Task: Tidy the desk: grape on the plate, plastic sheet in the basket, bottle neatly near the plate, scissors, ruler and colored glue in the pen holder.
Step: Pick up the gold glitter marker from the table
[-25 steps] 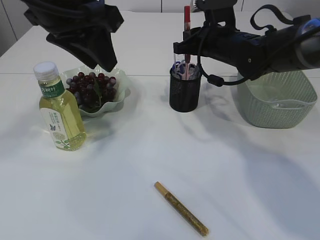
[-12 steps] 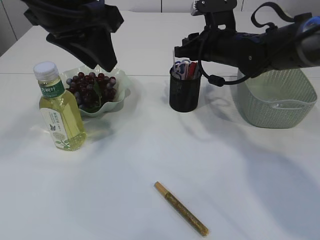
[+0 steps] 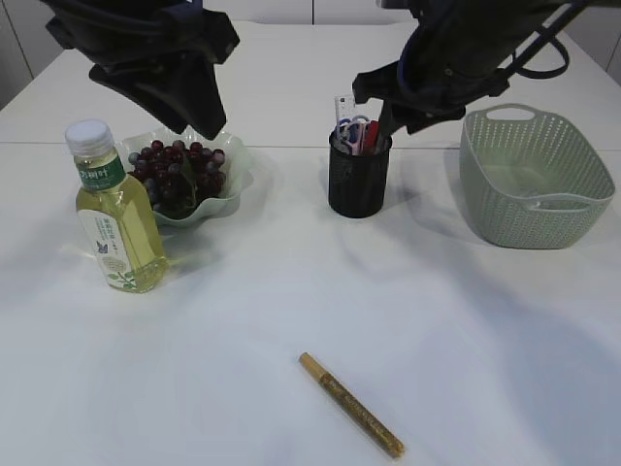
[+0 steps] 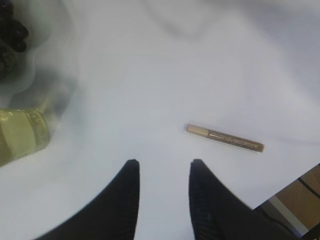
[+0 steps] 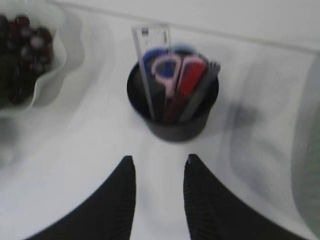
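Since the earlier frame the red glue stick (image 3: 371, 135) has dropped from standing high above the pen holder (image 3: 358, 178) to sitting inside it, and the right arm has pulled up and back, uncovering the basket (image 3: 537, 175).

At far left on the white bench (image 3: 291, 311) the bottle (image 3: 114, 208) of yellow-green drink stands upright, just in front of the pale green plate (image 3: 225, 194). The grapes (image 3: 178, 171) are heaped on that plate. Above them hangs the left gripper (image 4: 162, 172); its wrist view shows the jaws partly apart with only bare bench between them, holding nothing.

Lower down, near the front edge, a gold glue stick (image 3: 351, 405) lies flat on the bench on a slant, well apart from everything else.

Right of centre the black mesh pen holder holds the clear ruler (image 5: 148, 55), the pink-handled scissors (image 5: 166, 67) and the red glue stick, with what may be a dark pen beside them; the blur makes that one uncertain. The right gripper (image 5: 159, 172) hovers above the holder, jaws partly apart and empty.

At far right the green basket stands on the bench, and its contents cannot be made out.
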